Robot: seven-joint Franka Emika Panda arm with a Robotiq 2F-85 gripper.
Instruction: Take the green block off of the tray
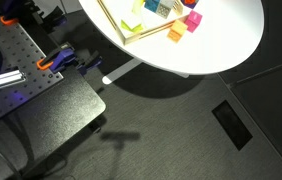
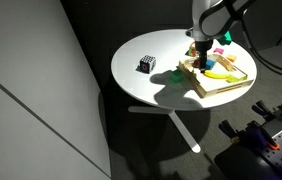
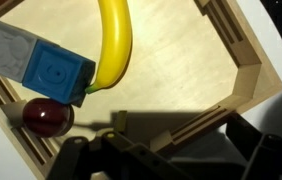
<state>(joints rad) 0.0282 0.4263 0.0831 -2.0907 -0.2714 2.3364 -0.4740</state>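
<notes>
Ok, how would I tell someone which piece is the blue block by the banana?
A wood-rimmed tray sits on the round white table, with a banana inside. The blue block lies at the banana's greenish tip, beside a dark red ball. Unlike those rounded things it is boxy, pale blue, with a circle moulded on its face.

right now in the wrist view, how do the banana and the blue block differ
The banana is yellow, the blue block light blue. The banana is long and curved, the block boxy with a round mark on its face. Both lie inside the tray, touching.
</notes>
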